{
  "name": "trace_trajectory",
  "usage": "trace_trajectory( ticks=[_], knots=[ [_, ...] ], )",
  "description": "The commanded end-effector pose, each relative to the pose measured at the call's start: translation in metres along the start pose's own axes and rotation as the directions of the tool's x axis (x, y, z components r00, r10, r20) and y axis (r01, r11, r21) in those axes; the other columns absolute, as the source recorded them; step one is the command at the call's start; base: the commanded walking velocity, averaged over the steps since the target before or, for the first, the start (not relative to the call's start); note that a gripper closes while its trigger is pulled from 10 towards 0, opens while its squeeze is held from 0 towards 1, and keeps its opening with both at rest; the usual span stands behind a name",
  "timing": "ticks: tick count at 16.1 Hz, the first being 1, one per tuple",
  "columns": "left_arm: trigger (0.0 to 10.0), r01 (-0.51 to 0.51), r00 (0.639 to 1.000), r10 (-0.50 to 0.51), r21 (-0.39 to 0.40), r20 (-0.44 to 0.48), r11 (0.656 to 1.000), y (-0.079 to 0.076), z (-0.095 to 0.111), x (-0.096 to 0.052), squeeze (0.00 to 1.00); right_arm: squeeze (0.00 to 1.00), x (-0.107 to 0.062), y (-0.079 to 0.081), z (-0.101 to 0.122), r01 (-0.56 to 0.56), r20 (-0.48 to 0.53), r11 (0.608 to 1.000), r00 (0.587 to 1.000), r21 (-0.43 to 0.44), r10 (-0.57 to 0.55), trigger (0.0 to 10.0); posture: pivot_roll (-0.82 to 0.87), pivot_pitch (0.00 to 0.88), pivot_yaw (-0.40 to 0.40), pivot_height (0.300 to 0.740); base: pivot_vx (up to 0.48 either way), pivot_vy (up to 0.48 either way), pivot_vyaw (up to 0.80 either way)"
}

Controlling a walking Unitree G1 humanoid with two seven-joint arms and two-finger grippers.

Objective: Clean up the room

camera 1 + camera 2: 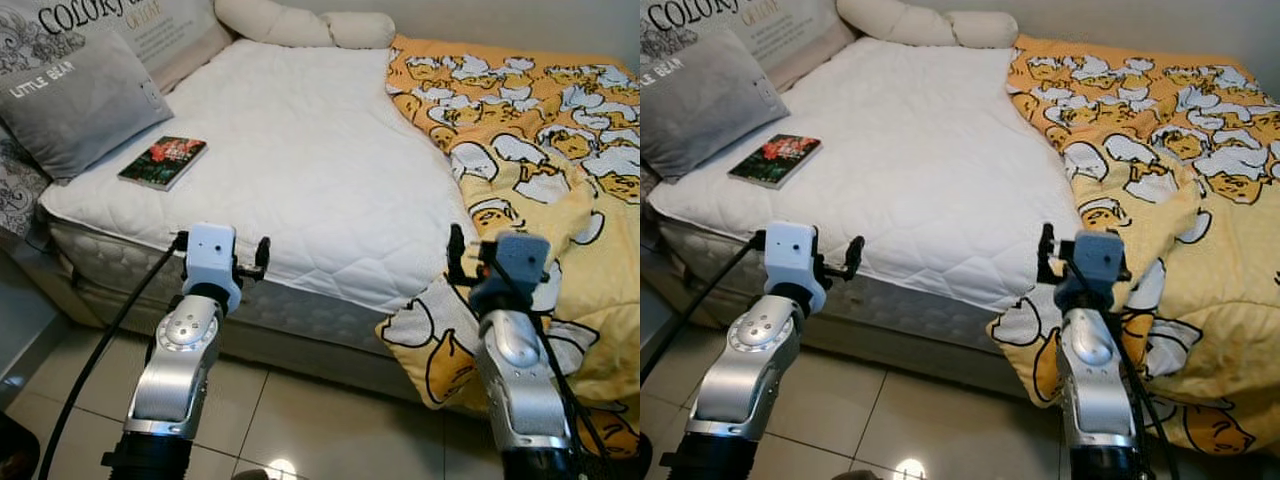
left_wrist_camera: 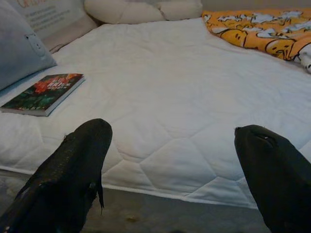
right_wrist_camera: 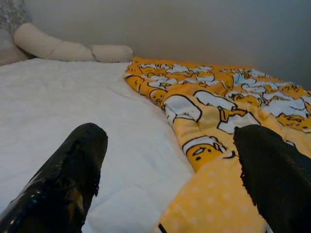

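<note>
Standing at the side of the white quilted bed (image 1: 300, 160), the robot holds both arms out over its near edge. Its left pincer (image 2: 172, 160) hangs with fingers spread apart, and the right pincer (image 3: 170, 170) gapes likewise beside the yellow cartoon-print blanket (image 1: 540, 150). Near the grey pillow (image 1: 75, 95) lies a dark paperback book with a red cover picture (image 1: 163, 161).

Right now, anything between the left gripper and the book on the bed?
Nothing but bare white quilted mattress. In the left wrist view, the left gripper, open, looks across the mattress edge toward the dark paperback book with red cover art, with no object between.
</note>
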State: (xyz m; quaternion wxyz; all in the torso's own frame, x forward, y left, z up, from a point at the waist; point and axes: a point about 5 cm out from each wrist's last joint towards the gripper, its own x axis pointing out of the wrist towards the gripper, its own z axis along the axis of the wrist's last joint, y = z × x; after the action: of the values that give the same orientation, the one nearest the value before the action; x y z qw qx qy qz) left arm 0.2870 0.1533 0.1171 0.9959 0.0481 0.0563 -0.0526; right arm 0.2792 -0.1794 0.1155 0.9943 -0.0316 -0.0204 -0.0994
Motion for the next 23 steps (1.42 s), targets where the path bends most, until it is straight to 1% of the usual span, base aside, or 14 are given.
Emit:
trace_trajectory(
  ticks=[1, 3, 5, 6, 7, 10, 11, 13, 16, 18, 23],
  knots=[
    [10.0, 0.0, 1.0, 0.0, -0.01, 0.019, 1.0, 0.002, 0.004, 0.001, 0.9, 1.0, 0.002, 0.002, 0.002, -0.013, 0.001, 1.0, 1.0, -0.007, 0.013, 10.0, -0.01, 0.0, 0.013, 0.74, 0.274, 0.0, 0.0],
    [10.0, -0.001, 1.0, 0.001, -0.012, 0.018, 1.0, 0.001, 0.003, 0.0, 0.89, 1.0, 0.001, 0.004, -0.005, -0.044, -0.078, 0.999, 0.996, 0.003, 0.044, 10.0, -0.01, 0.0, 0.01, 0.74, 0.292, 0.0, 0.0],
    [10.0, -0.018, 1.0, 0.018, -0.012, 0.007, 1.0, 0.003, 0.001, 0.001, 0.89, 1.0, -0.001, 0.007, -0.009, -0.085, -0.112, 0.996, 0.99, 0.022, 0.087, 10.0, -0.01, 0.0, 0.008, 0.74, 0.296, 0.0, 0.0],
    [10.0, -0.018, 1.0, 0.018, -0.012, 0.006, 1.0, 0.003, 0.001, 0.001, 0.89, 1.0, -0.001, 0.008, -0.012, -0.09, -0.139, 0.994, 0.986, 0.053, 0.097, 10.0, -0.01, 0.0, 0.008, 0.74, 0.292, 0.0, -0.66],
    [10.0, -0.016, 1.0, 0.016, -0.012, 0.006, 1.0, 0.004, 0.001, 0.001, 0.89, 1.0, 0.0, 0.007, -0.016, -0.087, -0.178, 0.994, 0.979, 0.065, 0.098, 10.0, -0.01, 0.0, 0.008, 0.74, 0.289, 0.0, -0.74],
    [10.0, -0.013, 1.0, 0.013, -0.007, 0.009, 1.0, 0.004, 0.001, 0.002, 0.89, 1.0, 0.001, 0.007, -0.014, -0.094, -0.168, 0.994, 0.981, 0.049, 0.101, 10.0, -0.01, 0.0, 0.008, 0.74, 0.292, 0.0, -0.77],
    [10.0, -0.013, 1.0, 0.013, -0.003, 0.012, 1.0, 0.004, 0.002, 0.002, 0.9, 0.0, 0.002, 0.006, -0.013, -0.092, -0.167, 0.995, 0.981, 0.035, 0.096, 10.0, -0.01, 0.0, 0.005, 0.74, 0.292, 0.0, 0.0],
    [10.0, -0.015, 1.0, 0.015, 0.0, 0.016, 1.0, 0.005, 0.003, 0.002, 0.9, 0.0, 0.003, 0.008, -0.014, -0.1, -0.175, 0.995, 0.979, 0.016, 0.101, 10.0, 0.0, 0.0, -0.003, 0.74, 0.291, 0.0, 0.0],
    [10.0, -0.027, 0.999, 0.027, 0.009, 0.023, 1.0, 0.008, 0.005, 0.003, 0.89, 0.0, 0.004, 0.013, -0.014, -0.127, -0.179, 0.991, 0.975, 0.032, 0.131, 10.0, 0.01, 0.0, -0.008, 0.74, 0.294, 0.0, 0.0],
    [10.0, -0.031, 0.999, 0.031, 0.009, 0.028, 0.999, 0.009, 0.006, 0.004, 0.89, 0.0, 0.005, 0.013, -0.014, -0.129, -0.175, 0.991, 0.976, 0.024, 0.131, 10.0, 0.01, 0.0, -0.008, 0.74, 0.292, 0.0, 0.0],
    [10.0, -0.021, 0.999, 0.02, 0.008, 0.03, 1.0, 0.008, 0.004, 0.003, 0.9, 0.0, 0.004, 0.015, -0.015, -0.15, -0.18, 0.989, 0.972, 0.01, 0.149, 10.0, 0.01, 0.0, -0.009, 0.74, 0.306, 0.0, 0.0]
  ],
)
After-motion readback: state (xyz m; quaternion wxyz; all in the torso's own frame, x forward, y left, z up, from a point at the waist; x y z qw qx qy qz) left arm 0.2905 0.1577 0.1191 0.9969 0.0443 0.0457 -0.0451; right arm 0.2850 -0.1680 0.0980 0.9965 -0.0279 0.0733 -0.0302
